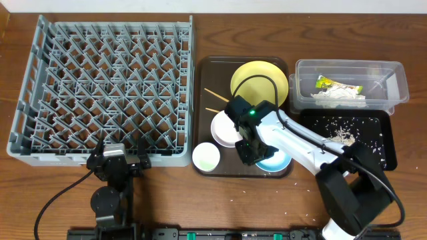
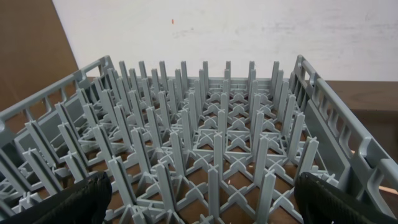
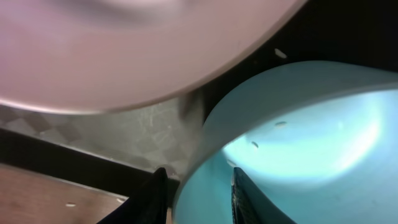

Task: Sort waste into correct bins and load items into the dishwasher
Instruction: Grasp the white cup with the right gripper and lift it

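My right gripper (image 1: 257,157) (image 3: 199,177) stands part open astride the rim of the light blue bowl (image 1: 277,161) (image 3: 311,137), one finger inside and one outside with a slim gap. The bowl rests on the brown serving tray (image 1: 200,67), where the white bowl (image 1: 223,130) (image 3: 124,50), white cup (image 1: 206,157), yellow plate (image 1: 260,80) and chopsticks (image 1: 215,97) also lie. My left gripper (image 1: 115,160) (image 2: 202,205) is wide open and empty at the near edge of the grey dish rack (image 1: 107,87) (image 2: 205,124).
At the right, a clear tub (image 1: 393,80) holds a yellow-green wrapper (image 1: 328,83) and crumpled white paper (image 1: 340,98). In front of it the black tray (image 1: 373,143) holds scattered rice (image 1: 340,137). My right arm crosses above that tray.
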Controlling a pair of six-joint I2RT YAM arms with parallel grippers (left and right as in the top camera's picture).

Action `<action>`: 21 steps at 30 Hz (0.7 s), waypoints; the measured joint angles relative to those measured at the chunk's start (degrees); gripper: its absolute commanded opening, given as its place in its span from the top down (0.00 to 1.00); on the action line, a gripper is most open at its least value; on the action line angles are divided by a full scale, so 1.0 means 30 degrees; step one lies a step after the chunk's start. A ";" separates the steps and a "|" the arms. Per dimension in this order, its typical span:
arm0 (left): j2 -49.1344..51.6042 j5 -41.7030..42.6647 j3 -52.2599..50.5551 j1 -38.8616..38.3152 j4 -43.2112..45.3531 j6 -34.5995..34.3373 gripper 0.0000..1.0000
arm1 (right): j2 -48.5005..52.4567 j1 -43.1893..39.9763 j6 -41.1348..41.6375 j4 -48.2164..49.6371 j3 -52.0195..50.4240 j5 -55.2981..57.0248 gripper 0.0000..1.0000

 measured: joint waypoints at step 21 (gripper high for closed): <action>0.0000 0.0022 0.0000 0.0000 0.0000 -0.0160 0.05 | -0.2543 0.1064 0.0401 0.4597 0.1151 -0.5115 0.56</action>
